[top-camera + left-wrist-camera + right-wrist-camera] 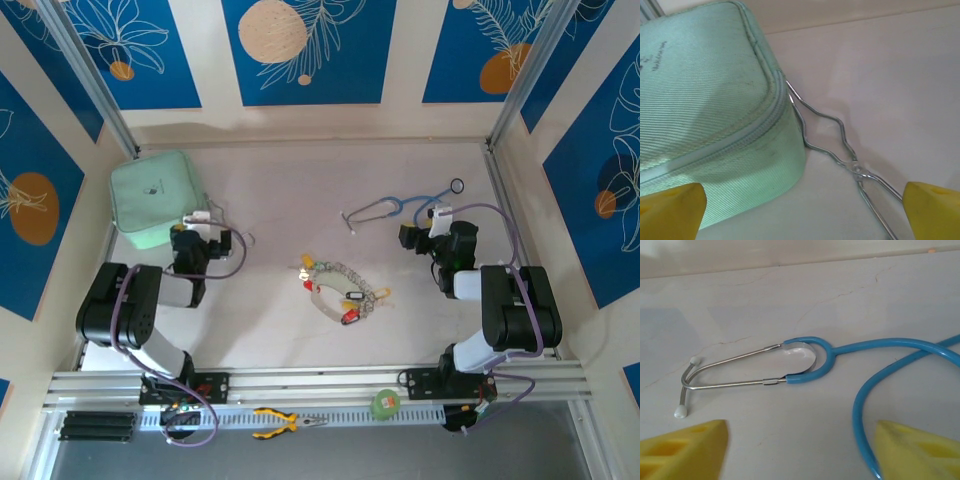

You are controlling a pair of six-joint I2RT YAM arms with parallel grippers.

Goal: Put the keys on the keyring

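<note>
Two robot arms sit at the near edge of a pale table [290,190]. At its centre lies one keyring [368,280], a thin silvery chain loop, with the keys [349,311] clustered on and around it. Two yellow tags and two red tags can be made out; the keys are too small to count exactly.

The left gripper [802,212] is spread wide, holding nothing, above one mint-green zipped pouch [700,100] and one pair of silvery forceps [840,150] touching the pouch's corner. Dark writing on the pouch is too blurred to read.

The right gripper [802,452] is also spread wide and empty, over one blue stethoscope [812,357].

One pair of yellow-handled pliers [285,422] and one round green object [386,403] rest on the near rail.
</note>
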